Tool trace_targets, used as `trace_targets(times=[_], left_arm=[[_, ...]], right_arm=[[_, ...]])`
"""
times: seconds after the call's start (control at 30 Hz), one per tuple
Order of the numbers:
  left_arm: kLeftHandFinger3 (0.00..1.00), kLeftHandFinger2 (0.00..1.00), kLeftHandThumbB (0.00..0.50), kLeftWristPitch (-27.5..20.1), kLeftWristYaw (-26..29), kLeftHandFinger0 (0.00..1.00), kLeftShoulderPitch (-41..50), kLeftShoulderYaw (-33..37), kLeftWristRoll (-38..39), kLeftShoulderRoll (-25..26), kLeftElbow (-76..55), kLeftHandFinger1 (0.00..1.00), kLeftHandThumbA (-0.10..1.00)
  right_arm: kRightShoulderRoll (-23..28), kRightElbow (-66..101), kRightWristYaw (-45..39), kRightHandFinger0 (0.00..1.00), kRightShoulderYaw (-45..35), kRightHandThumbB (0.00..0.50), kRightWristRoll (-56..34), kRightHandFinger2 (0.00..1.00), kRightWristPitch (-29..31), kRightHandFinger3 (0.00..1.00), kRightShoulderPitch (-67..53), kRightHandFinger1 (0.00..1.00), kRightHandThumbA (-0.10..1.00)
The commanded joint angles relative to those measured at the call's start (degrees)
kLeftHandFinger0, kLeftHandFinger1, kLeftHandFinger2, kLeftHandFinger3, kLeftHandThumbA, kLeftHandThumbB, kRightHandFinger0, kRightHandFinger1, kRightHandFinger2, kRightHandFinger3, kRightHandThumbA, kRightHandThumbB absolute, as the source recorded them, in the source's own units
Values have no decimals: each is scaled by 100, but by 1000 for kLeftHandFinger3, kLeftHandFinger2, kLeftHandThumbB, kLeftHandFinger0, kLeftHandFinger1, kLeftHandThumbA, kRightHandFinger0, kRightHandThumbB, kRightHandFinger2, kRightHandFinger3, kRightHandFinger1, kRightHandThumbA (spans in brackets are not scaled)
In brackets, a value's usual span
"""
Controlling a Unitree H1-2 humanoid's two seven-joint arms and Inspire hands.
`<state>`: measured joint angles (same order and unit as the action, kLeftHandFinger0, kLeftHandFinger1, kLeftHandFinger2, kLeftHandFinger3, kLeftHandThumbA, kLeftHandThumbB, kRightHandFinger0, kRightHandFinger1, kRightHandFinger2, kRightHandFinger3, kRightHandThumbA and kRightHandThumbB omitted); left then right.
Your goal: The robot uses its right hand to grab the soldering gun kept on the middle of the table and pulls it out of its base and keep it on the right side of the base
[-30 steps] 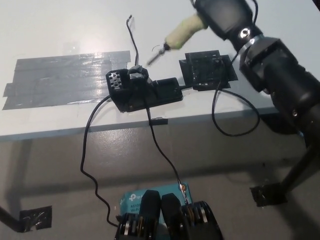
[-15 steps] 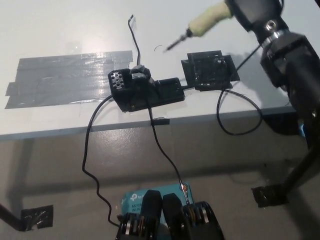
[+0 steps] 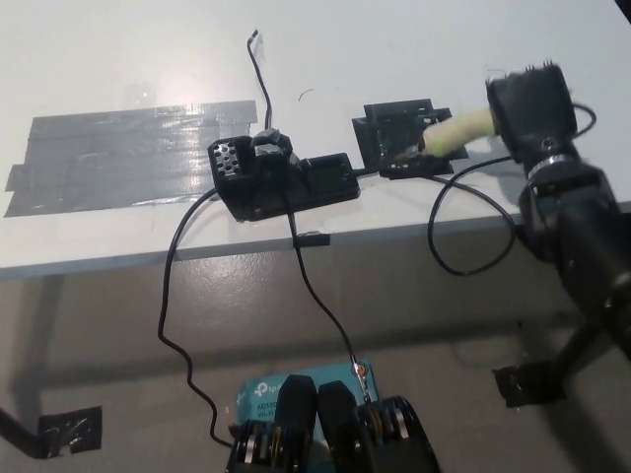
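soldering gun [image 3: 455,131] in right hand [image 3: 527,103] points left, lying near-horizontal.

Right hand [image 3: 527,99] low at right, fingers closed; forearm angled down-right.

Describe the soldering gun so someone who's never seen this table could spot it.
Start at the white table, then find the black base in its middle. To the right, the black right robot hand holds the soldering gun over a black pad; its pale yellow grip stands out.
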<state>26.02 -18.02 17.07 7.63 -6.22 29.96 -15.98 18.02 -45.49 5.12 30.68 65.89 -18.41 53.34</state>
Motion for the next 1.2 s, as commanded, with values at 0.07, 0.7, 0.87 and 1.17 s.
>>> trace_targets(times=[0.07, 0.7, 0.87, 1.17], left_arm=[[805, 476, 282, 70, -154, 328, 68, 82, -111, 202, -211, 371, 744], [759, 476, 237, 91, -344, 311, -15, 109, -162, 322, -178, 349, 654], [745, 449, 239, 91, -344, 271, -11, 88, -153, 323, -174, 314, 659], [763, 467, 264, 91, -368, 317, 10, 76, -215, 332, -110, 352, 684]], right_arm=[[-423, -332, -1149, 0, -671, 9, 291, 258, -852, 392, 306, 7, 181], [-201, -98, -3822, 1000, -538, 500, -805, 1000, -726, 1000, 869, 1000, 631], [-125, 55, -4275, 1000, -570, 500, -956, 1000, -796, 1000, 1011, 1000, 674], [67, 431, -4663, 1000, -699, 500, -1302, 1000, -850, 1000, 1125, 1000, 755]])
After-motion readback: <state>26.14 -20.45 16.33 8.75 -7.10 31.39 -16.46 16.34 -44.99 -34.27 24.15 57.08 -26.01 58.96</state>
